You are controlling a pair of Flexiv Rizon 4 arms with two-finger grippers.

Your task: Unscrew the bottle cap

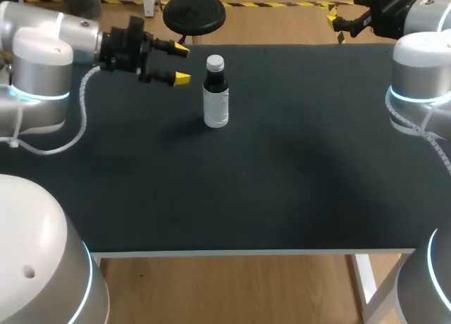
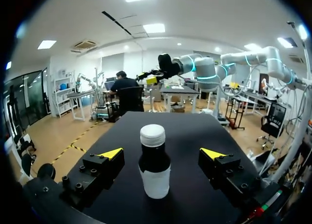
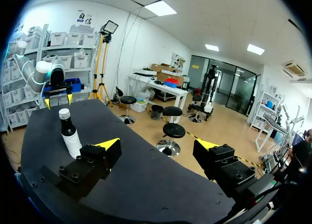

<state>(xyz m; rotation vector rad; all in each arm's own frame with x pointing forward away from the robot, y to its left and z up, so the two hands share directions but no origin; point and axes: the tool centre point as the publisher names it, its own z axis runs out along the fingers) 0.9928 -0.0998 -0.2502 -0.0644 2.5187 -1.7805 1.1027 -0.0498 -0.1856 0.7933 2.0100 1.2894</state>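
A small dark bottle [image 1: 215,93] with a white label and a white screw cap [image 1: 215,61] stands upright on the black table [image 1: 282,169], left of the middle towards the back. My left gripper [image 1: 181,64] hovers level just left of it, open, with its yellow tips short of the bottle. In the left wrist view the bottle [image 2: 155,171] and its cap [image 2: 152,135] stand straight ahead of the open left gripper [image 2: 162,153], centred in the gap. My right gripper [image 1: 346,9] is open at the far right corner, far from the bottle [image 3: 70,135]. Nothing sits between the fingers of the right gripper [image 3: 158,147].
The black mat [image 3: 146,185] covers the whole tabletop and carries nothing besides the bottle. The table's white front edge [image 1: 246,253] runs across the near side. My right arm's base [image 1: 419,84] stands at the right edge.
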